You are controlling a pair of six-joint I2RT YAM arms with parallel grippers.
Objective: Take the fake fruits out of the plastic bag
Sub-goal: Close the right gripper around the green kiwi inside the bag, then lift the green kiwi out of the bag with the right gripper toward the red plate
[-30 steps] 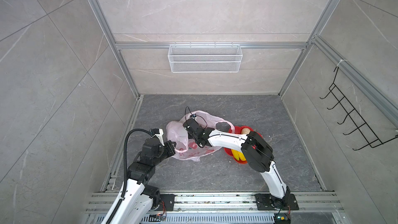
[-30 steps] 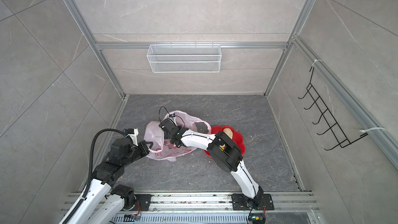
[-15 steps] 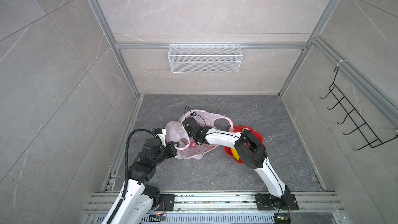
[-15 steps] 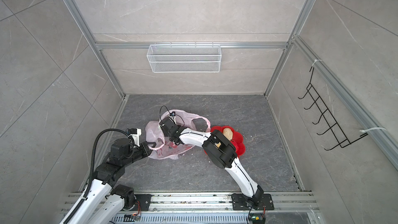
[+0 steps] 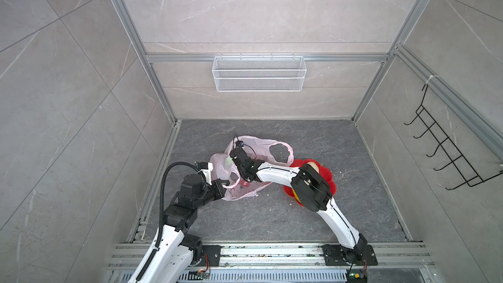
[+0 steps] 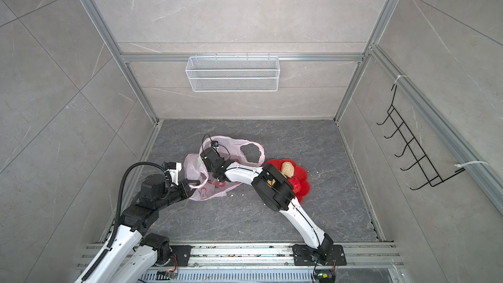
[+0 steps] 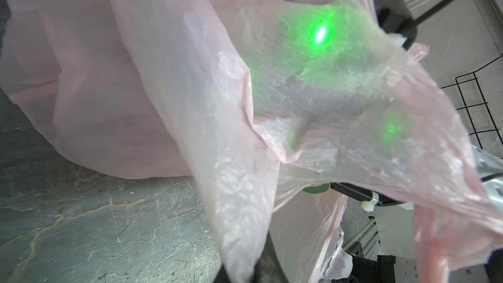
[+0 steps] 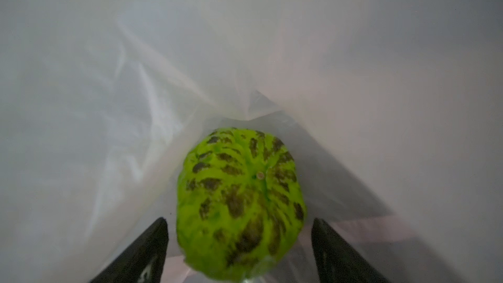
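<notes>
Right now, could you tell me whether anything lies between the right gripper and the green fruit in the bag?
Nothing visible does. In the right wrist view the right gripper is inside the plastic bag, its open jaws either side of the green fruit, with no film between. The left gripper holds the bag's edge.

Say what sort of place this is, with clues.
Probably a robot test booth: aluminium framing holds tile-look walls, a mesh basket and hook rack hang there, the left arm and right arm stand on a rail.
</notes>
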